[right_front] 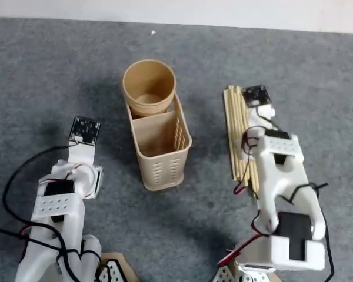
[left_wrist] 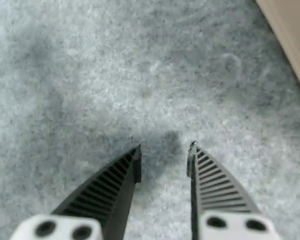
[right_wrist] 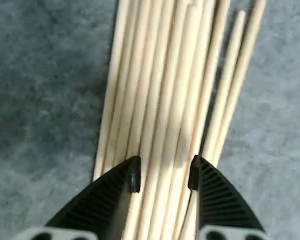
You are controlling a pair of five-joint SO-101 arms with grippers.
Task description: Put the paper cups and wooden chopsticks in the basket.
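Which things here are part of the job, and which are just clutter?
Job: paper cups, basket, wooden chopsticks, open right gripper over the chopsticks.
Not job: grey mat, black cable.

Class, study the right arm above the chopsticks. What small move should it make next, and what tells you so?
Probably lower the right tool slightly and close it on the chopsticks. Its jaws stand open, straddling the middle of the bundle, which lies flat beside the basket. The cups already sit in the basket's far compartment; the near one looks empty.
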